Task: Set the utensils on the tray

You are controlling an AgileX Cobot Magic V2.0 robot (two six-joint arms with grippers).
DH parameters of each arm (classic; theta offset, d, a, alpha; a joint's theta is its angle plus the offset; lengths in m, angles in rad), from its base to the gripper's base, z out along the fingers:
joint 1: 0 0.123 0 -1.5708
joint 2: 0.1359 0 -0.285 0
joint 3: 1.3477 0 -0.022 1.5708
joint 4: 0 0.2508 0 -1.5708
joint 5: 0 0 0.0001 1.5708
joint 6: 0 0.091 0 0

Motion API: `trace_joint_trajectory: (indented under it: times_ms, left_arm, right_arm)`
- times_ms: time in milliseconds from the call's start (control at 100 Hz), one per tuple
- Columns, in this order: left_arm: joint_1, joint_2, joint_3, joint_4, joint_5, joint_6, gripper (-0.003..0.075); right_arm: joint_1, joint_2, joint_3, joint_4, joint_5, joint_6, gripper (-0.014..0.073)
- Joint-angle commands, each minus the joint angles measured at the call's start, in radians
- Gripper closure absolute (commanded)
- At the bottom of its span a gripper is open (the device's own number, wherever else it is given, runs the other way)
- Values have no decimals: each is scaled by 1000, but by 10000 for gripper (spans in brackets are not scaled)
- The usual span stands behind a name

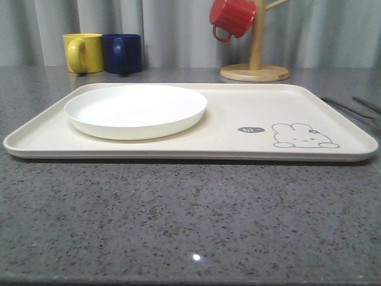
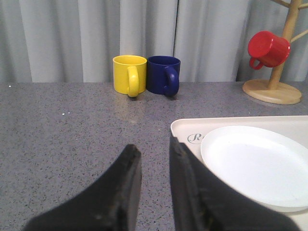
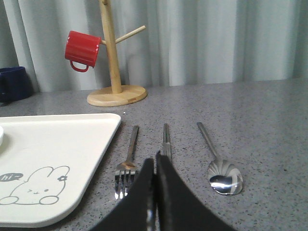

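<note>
Utensils (image 1: 357,107): in the front view they appear as thin dark metal handles lying on the grey speckled table (image 1: 178,220), just beside the right edge of the tray (image 1: 250,113). The cream tray lies flat, with a rabbit drawing (image 1: 303,136) near its right front corner and a round white plate (image 1: 136,111) on its left half. Behind the tray stand a yellow mug (image 1: 83,52) and a blue mug (image 1: 122,53), touching side by side, and a wooden mug tree (image 1: 256,53) carrying a red mug (image 1: 232,16).

Left wrist view: the left gripper (image 2: 151,151) hovers over bare table beside the tray's corner, its dark fingers (image 2: 126,183) a narrow gap apart and holding nothing. The plate, the two mugs and the mug tree with its red mug lie beyond.

Right wrist view: the fork (image 3: 126,166), the chopsticks (image 3: 166,139) and the spoon (image 3: 219,166) lie in a row on the table, handles pointing toward the mug tree, all off the tray (the fork is nearest its rim, apart from it). The right gripper (image 3: 155,161) sits directly over the near end of the chopsticks with its fingers (image 3: 166,192) pressed together; whether any metal is pinched between them cannot be told. The spoon's bowl faces up and reflects light.
</note>
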Motion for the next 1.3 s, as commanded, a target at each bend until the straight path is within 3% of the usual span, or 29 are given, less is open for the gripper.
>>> trace_joint_trajectory:
  times_ms: [0, 70, 520, 700, 870, 1130, 1290]
  left_arm:
    - [0, 3, -27, -4, -82, 1, 674]
    - [0, 3, -27, -4, -82, 1, 738]
    - [0, 3, -27, -4, -82, 1, 738]
    - [0, 3, -27, -4, -82, 1, 738]
    - [0, 3, -27, -4, -82, 1, 738]
    - [0, 3, -27, -4, -82, 1, 738]
    - [0, 3, -27, -4, -82, 1, 738]
  right_arm:
    - [0, -22, -18, -2, -83, -8, 662]
    - [0, -22, -18, -2, -83, -8, 662]
    - [0, -15, -76, -2, -150, -8, 662]
    - [-1, 62, -233, -2, -12, -8, 662]
    - [-1, 253, -436, -2, 157, -8, 662]
    - [-1, 645, -761, -2, 587, -8, 662]
    - [-1, 827, -858, -2, 613, -8, 662]
